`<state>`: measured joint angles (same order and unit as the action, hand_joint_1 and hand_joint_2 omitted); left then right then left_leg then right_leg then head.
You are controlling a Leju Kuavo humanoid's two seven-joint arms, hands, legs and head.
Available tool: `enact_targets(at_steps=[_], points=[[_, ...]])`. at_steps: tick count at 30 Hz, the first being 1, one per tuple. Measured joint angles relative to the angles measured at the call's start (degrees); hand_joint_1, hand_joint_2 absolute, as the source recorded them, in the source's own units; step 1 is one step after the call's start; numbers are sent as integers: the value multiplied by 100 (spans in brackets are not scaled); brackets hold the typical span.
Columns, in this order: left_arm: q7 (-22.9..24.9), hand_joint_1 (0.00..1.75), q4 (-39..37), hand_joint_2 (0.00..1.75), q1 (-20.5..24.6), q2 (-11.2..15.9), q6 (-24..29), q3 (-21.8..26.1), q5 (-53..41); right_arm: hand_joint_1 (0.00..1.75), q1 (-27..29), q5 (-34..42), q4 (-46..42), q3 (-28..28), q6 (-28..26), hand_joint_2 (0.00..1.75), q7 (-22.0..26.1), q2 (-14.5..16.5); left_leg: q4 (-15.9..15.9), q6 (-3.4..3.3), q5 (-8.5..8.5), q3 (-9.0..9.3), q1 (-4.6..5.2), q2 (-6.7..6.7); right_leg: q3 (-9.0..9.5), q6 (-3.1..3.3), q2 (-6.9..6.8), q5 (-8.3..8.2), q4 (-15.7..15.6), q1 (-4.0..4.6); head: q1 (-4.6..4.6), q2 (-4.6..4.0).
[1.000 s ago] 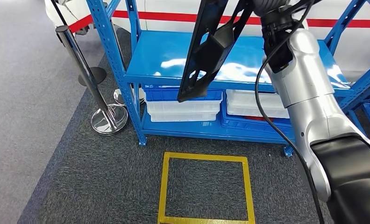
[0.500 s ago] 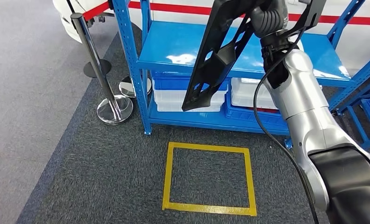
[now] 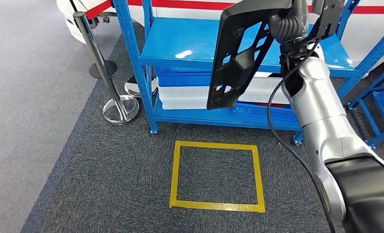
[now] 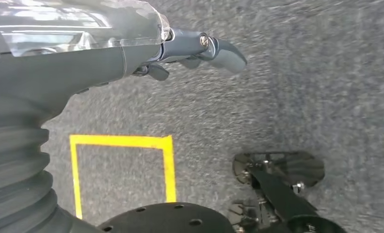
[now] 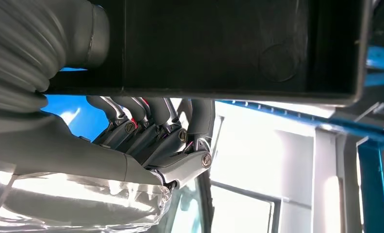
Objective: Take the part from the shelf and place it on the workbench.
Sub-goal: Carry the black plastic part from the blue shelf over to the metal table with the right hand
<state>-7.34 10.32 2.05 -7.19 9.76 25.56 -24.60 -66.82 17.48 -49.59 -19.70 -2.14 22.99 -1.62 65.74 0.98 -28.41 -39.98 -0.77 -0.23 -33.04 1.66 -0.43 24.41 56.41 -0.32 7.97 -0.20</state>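
Black part [image 3: 238,53]: a long flat moulded panel with cut-out openings, held aloft in the upper centre of the head view, tilted, its lower end hanging in front of the blue shelf [image 3: 190,41]. Right hand [image 5: 151,133]: fingers curled up against the part's dark underside in the right wrist view, grasping it; the silver right arm [image 3: 326,121] rises from the lower right of the head view to the part's upper end. Left hand [image 4: 200,48]: hanging over the grey carpet in the left wrist view, thumb extended, other fingers barely visible; it is open and empty. Blue shelf: upper tier bare and glossy, lower tier carrying white and blue bins [image 3: 185,94]. Yellow tape square [image 3: 216,174]: on the carpet at centre bottom of the head view, in front of the shelf. Chrome stanchion post [image 3: 100,63] with round base: left of the shelf.
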Motion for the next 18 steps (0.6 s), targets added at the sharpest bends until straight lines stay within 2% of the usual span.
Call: enact_targets(at_steps=[1, 2, 3, 4, 5, 6, 7, 8, 9, 10, 11, 12, 13, 15, 16, 17, 18], points=[[-1, 0, 0, 175, 0, 1, -1, 1, 1, 175, 15, -8, 6, 24, -7, 175, 7, -21, 367, 13, -230, -85, -2, 0, -74, 4, 19, -47, 17, 3, 1, 0], [-1, 0, 0, 175, -3, 2, -3, 1, 0, 175, 36, -13, 17, 49, -15, 175, 9, -42, 675, 27, -371, -134, -5, 1, -151, -2, 45, -90, 41, 5, 1, 0], [-2, 0, 0, 175, -5, 3, -5, 2, -1, 175, 55, -16, 34, 76, -20, 175, 9, -57, 827, 38, -391, -112, -5, 1, -229, -11, 77, -130, 69, 6, 1, 0], [-4, 0, 0, 175, -6, 4, -8, 2, -3, 175, 70, -16, 57, 106, -25, 175, 9, -73, 782, 43, -306, 2, -6, -2, -311, -25, 119, -168, 106, 4, 1, 0], [-5, 0, 0, 175, -4, 5, -11, 2, -5, 175, 80, -14, 81, 137, -27, 175, 9, -87, 534, 38, -162, 210, -7, -22, -393, -43, 168, -202, 148, 0, 1, 0], [-8, 0, 0, 175, -1, 7, -14, 2, -8, 175, 84, -10, 105, 171, -23, 175, 9, -97, 161, 17, -74, 461, -11, -108, -471, -66, 217, -232, 196, -8, 1, 0], [-11, 0, 0, 175, 1, 8, -17, 2, -9, 175, 81, -4, 127, 204, -15, 175, 9, -111, -205, -5, -33, 694, -14, -224, -545, -93, 263, -263, 243, -9, 1, 1], [-14, 0, 0, 175, 0, 9, -19, 1, -10, 175, 81, 2, 150, 233, -6, 175, 11, -120, -463, -27, -34, 852, -14, -322, -598, -124, 305, -297, 273, -16, 1, 1], [-16, 0, 0, 175, 0, 10, -21, 1, -11, 175, 82, 7, 176, 260, 6, 175, 15, -129, -594, -47, -67, 924, -6, -391, -637, -161, 352, -340, 286, -27, 2, 1], [-17, 0, 0, 175, -3, 9, -24, 1, -10, 175, 83, 10, 203, 286, 15, 175, 20, -146, -623, -62, -49, 936, 8, -379, -663, -200, 406, -391, 282, -32, 1, 1], [-19, 0, -1, 175, -4, 3, -30, 1, -10, 175, 88, 11, 231, 310, 22, 175, 30, -162, -633, -89, -7, 917, 4, -311, -683, -237, 452, -433, 265, -38, 1, 1], [-22, 0, -1, 175, 1, 1, -36, 2, -10, 175, 86, 12, 258, 333, 33, 175, 43, -180, -659, -127, 40, 897, -4, -235, -714, -269, 440, -425, 276, -41, -1, 1], [-28, 0, -2, 175, 5, -1, -42, 2, -10, 175, 84, 9, 281, 357, 41, 175, 56, -197, -685, -175, 95, 866, -19, -156, -763, -293, 375, -331, 356, -41, -3, 1], [-40, 0, -2, 175, 13, 0, -50, 2, -10, 175, 83, -19, 317, 395, 53, 175, 83, -210, -713, -242, 195, 781, -37, -3, -945, -343, 179, 95, 848, -66, -4, 0], [-44, 0, -2, 175, 14, 0, -52, 3, -10, 175, 88, -45, 334, 414, 52, 175, 90, -212, -712, -253, 235, 729, -35, 67, -1061, -376, 123, 334, 1231, -88, -4, 0], [-45, 0, -2, 175, 14, 0, -55, 3, -10, 175, 98, -76, 350, 429, 52, 175, 94, -212, -710, -247, 272, 677, -35, 141, -1147, -412, 99, 493, 1585, -115, -5, 1], [-44, 0, -2, 175, 14, 0, -56, 4, -10, 175, 108, -103, 367, 443, 52, 175, 93, -212, -707, -236, 305, 630, -36, 219, -1167, -447, 84, 543, 1810, -142, -4, 1]])
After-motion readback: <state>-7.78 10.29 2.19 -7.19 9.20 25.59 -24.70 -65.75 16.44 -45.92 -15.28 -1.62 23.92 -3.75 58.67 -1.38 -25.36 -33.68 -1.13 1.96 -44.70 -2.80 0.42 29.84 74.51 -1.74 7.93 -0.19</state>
